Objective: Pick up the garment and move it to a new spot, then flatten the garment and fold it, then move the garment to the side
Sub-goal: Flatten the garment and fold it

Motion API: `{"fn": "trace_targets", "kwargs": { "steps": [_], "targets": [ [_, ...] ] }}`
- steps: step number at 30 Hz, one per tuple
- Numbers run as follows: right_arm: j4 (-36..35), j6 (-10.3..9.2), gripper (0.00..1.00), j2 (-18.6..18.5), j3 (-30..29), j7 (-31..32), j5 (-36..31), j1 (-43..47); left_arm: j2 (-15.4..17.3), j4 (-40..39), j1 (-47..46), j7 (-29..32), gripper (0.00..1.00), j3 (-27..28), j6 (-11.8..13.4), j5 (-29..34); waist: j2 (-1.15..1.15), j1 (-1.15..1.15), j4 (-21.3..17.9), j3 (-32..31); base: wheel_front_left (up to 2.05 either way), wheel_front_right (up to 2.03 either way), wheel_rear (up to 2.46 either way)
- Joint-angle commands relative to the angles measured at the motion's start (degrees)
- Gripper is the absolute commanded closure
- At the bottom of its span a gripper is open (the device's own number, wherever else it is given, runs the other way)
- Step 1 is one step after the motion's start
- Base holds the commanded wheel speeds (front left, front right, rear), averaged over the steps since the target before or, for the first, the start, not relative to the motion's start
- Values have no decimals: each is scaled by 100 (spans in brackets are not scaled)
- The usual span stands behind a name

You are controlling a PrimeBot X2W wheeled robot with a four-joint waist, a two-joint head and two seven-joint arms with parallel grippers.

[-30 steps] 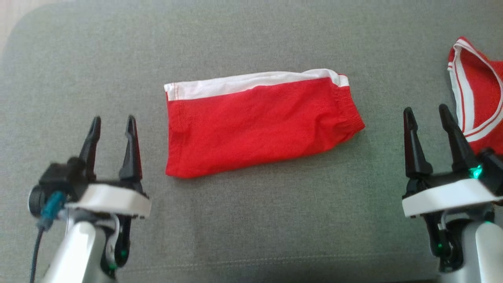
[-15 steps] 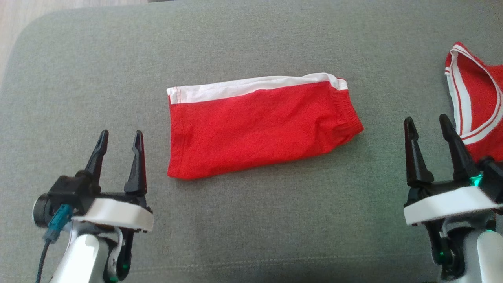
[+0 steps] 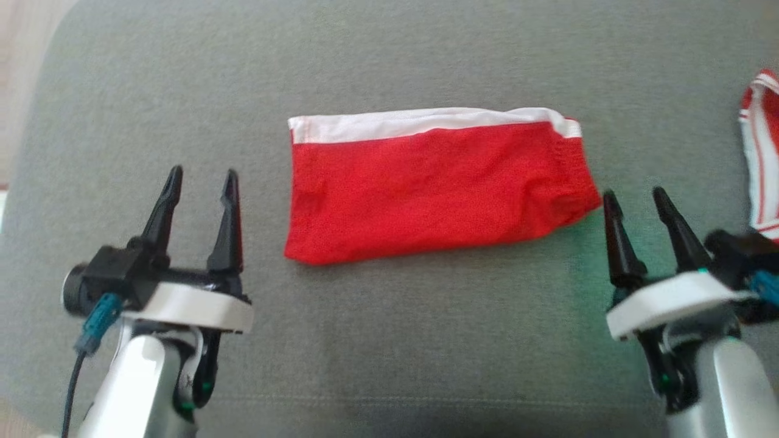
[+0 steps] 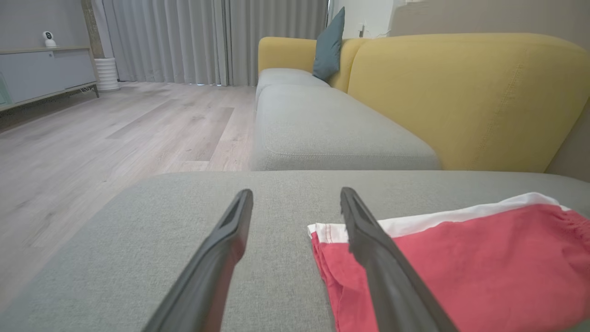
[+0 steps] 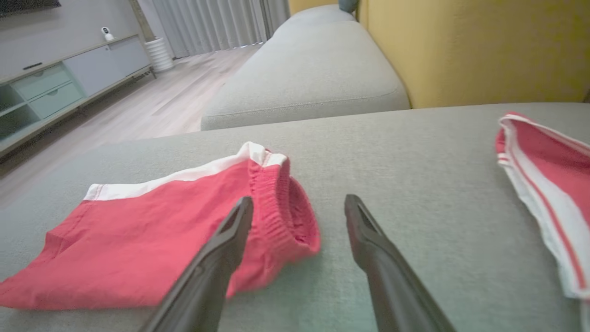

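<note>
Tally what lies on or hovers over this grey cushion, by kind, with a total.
Folded red shorts: 1
Red garment with white stripes: 1
Grippers: 2 (left gripper, right gripper, both open)
Total: 4

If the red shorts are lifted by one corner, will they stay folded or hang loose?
Probably floppy: the shorts lie flat and creased on the cushion, so they would likely droop and unfold. The thin cloth looks light.
</note>
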Motion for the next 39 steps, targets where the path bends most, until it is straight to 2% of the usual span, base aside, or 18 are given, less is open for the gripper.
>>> {"fn": "trace_targets", "kwargs": {
  "steps": [1, 5, 10, 21, 28, 29, 31, 34, 39],
  "targets": [
    [-85, -4, 0, -23, 195, 38, 18, -393, 34, -226, -275, -44, 0, 210, -40, 70, 0, 0, 183, 128, 0, 0, 0],
    [377, -4, 0, -23, 204, 115, -112, -808, -102, -271, -410, -44, 0, 178, -156, 197, 0, 0, 410, 227, 0, 0, 0],
    [975, -4, 0, -24, -219, 362, -310, -1088, -263, -282, -539, -44, 0, 174, -293, 344, 0, 0, 646, 290, 0, 0, 0],
    [1834, -4, 0, -78, -461, 858, -232, -1537, -464, -270, -607, -44, 0, 292, -523, 536, 0, 0, 744, 452, 0, 0, 0],
    [2048, -4, 0, -92, -558, 1418, -80, -1689, -557, -214, -600, -45, 0, 378, -641, 633, 0, 0, 692, 457, 0, 0, 0],
    [2062, -4, 18, -93, -544, 1505, -40, -1697, -567, -209, -601, -45, 0, 392, -656, 646, 0, 0, 682, 451, 0, 0, 0],
    [2106, -4, 100, -92, -515, 1747, 44, -1687, -588, -200, -598, -45, 0, 415, -679, 671, 0, 0, 663, 438, 0, 0, 0],
    [2089, -4, 100, -85, -480, 2044, 185, -1672, -614, -197, -593, -45, 0, 441, -709, 714, 0, 0, 638, 430, 0, 0, 0],
    [1820, -4, 100, -100, -414, 2181, 453, -1585, -640, -180, -567, -45, 0, 496, -761, 766, 0, 0, 589, 383, 0, 0, 0]
  ]
}}
